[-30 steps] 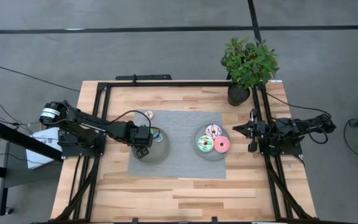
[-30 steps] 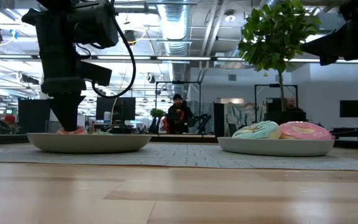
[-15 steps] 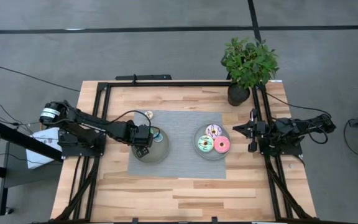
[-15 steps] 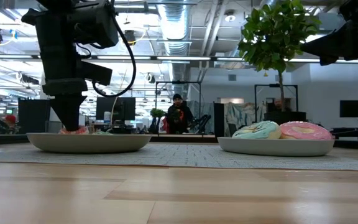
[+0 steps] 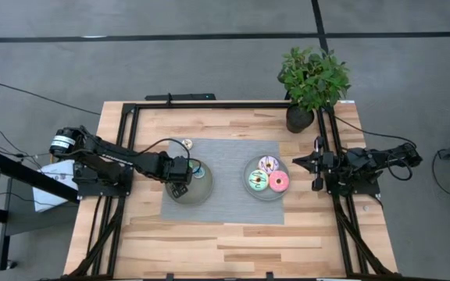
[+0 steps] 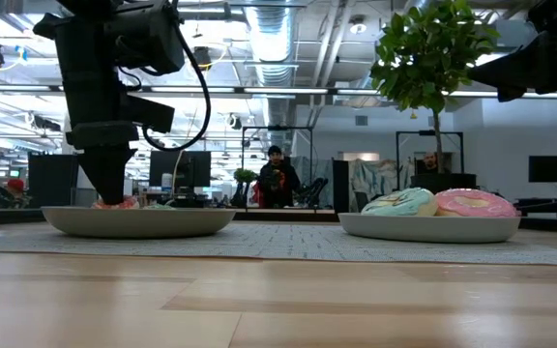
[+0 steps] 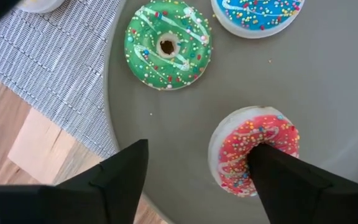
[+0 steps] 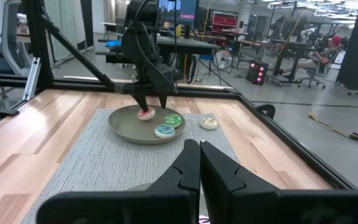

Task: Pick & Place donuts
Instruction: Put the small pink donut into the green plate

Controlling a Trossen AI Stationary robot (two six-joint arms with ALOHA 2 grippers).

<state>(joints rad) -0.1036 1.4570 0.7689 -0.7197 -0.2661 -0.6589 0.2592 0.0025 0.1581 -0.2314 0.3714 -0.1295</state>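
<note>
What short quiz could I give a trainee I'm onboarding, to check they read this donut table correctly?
1. True or false: the red donut lies on the woven mat.
2. Which small donut lies off the left plate? A tan donut; B green; C blue.
3. How many large donuts sit on the right plate?
Key: 1 false; 2 A; 3 three.

A robotics lab on an open industrial floor.

The wooden worktop (image 5: pixel 233 234) sat in a black metal frame (image 5: pixel 209 104) on grey concrete floor (image 5: pixel 131 55). Behind it were exposed ceiling ducts (image 6: pixel 278 39), strip lights, dark monitors (image 6: pixel 549 169), office chairs (image 8: pixel 11 37), cabled equipment racks and a person (image 6: pixel 276 179) standing among workstations.
</note>
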